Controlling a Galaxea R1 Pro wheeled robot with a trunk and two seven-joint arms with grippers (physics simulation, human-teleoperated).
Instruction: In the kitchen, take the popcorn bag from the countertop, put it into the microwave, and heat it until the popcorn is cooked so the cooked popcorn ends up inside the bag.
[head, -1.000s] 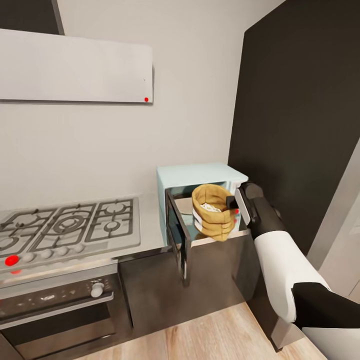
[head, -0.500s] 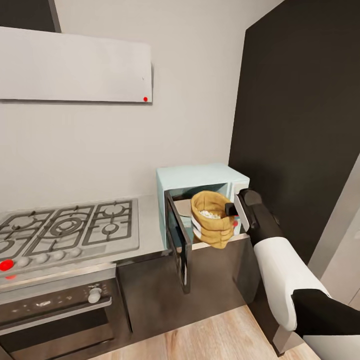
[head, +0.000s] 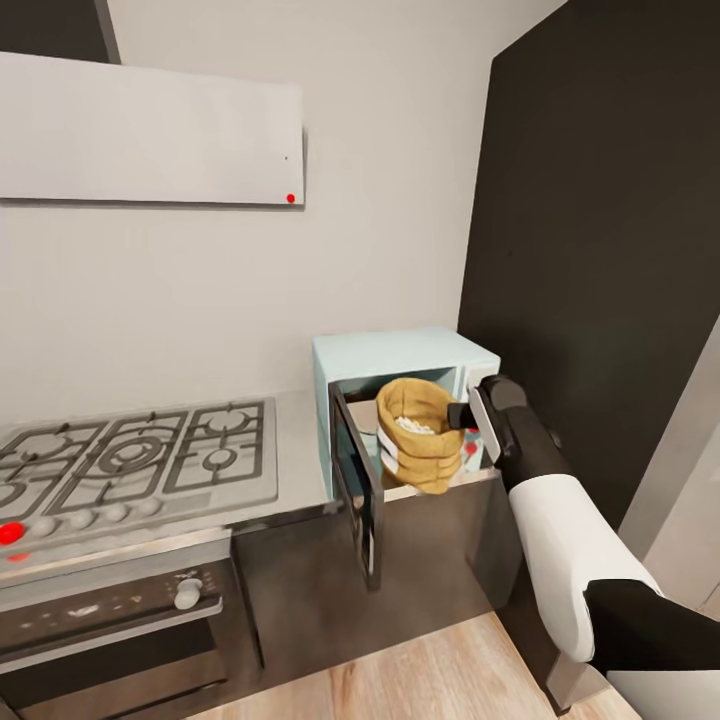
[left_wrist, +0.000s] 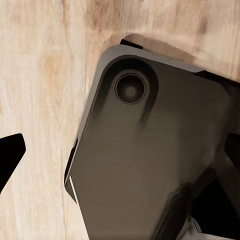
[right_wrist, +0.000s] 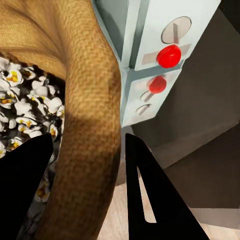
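The pale-blue microwave (head: 400, 355) stands on the grey countertop (head: 298, 440) with its dark glass door (head: 358, 478) swung open to the left. My right gripper (head: 460, 416) is shut on the rolled rim of the tan popcorn bag (head: 420, 455), holding it at the mouth of the cavity. The bag's bottom hangs over the front sill. Whitish-yellow popcorn (head: 412, 424) fills the bag. In the right wrist view the bag's rim (right_wrist: 92, 125) sits between my black fingers (right_wrist: 150, 200), with popcorn (right_wrist: 25, 110) inside and the control panel's red knobs (right_wrist: 169, 55) beyond. My left gripper (left_wrist: 120, 155) is open, hanging over the floor.
A steel gas hob (head: 130, 455) lies left of the microwave, above a black built-in oven (head: 100, 610). A grey hood (head: 150, 130) hangs on the wall. A tall dark cabinet (head: 600, 250) rises at the right. The robot's dark base (left_wrist: 150, 165) rests on wood floor (left_wrist: 40, 75).
My right gripper has carried the bag a little to the left and farther into the microwave's opening. The head view shifted slightly at first.
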